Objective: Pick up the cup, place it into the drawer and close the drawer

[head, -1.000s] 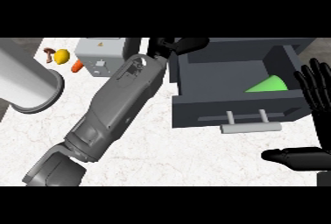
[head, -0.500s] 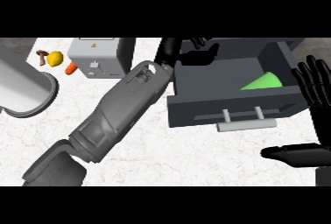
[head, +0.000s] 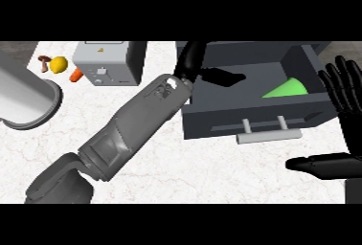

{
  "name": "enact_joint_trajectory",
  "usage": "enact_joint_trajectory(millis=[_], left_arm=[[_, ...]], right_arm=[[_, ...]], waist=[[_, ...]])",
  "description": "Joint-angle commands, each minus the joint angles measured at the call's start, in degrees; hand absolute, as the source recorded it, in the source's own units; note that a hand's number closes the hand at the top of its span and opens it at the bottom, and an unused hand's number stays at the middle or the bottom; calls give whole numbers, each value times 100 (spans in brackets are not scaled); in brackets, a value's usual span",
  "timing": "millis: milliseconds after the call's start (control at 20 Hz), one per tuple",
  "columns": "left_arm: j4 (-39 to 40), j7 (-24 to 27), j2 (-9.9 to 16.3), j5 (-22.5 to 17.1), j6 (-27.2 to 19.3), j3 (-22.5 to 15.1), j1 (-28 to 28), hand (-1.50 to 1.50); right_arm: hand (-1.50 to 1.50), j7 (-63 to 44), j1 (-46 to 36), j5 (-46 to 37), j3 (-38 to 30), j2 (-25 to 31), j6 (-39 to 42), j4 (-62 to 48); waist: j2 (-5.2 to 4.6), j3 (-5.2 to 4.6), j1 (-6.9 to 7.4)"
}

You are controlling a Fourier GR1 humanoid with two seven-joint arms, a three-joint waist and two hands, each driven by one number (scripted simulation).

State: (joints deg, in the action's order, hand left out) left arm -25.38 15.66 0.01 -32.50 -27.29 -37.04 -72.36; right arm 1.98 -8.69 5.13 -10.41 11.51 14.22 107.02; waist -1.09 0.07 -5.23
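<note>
1. Left hand (head: 212, 72) reaches over the dark grey open drawer (head: 254, 117), fingers curled, holding nothing visible.
2. A bright green cone-shaped cup (head: 288, 89) lies tipped inside the drawer, right of that hand.
3. Left of the drawer on the white marble surface (head: 198, 167) stand a grey boxy appliance (head: 106, 62) and a silver cylinder (head: 25, 103).
4. Right hand (head: 343, 95) rests open beside the drawer's right edge.

The left hand (head: 212, 72) has advanced rightward over the open drawer (head: 212, 115), nearer the green cup (head: 288, 89) lying inside.
</note>
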Motion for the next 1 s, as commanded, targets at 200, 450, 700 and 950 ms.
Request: enact_joint_trajectory(millis=[200,450,700,950], left_arm=[[-195,698,-1,-439,14,216,-78,-150],[-635,720,-1,-575,-118,365,23,-150],[-750,454,20,-555,-191,689,-67,-150],[-1432,148,524,-535,-138,858,212,-150]], right_arm=[[-150,-263,253,1089,14,-139,508,368],[150,-70,570,1038,-249,405,1020,502],[150,-488,615,357,238,661,1127,1033],[150,-247,940,-738,508,655,1012,1069]], waist=[[32,-4,88],[93,-4,337],[129,-10,471],[151,-9,564]])
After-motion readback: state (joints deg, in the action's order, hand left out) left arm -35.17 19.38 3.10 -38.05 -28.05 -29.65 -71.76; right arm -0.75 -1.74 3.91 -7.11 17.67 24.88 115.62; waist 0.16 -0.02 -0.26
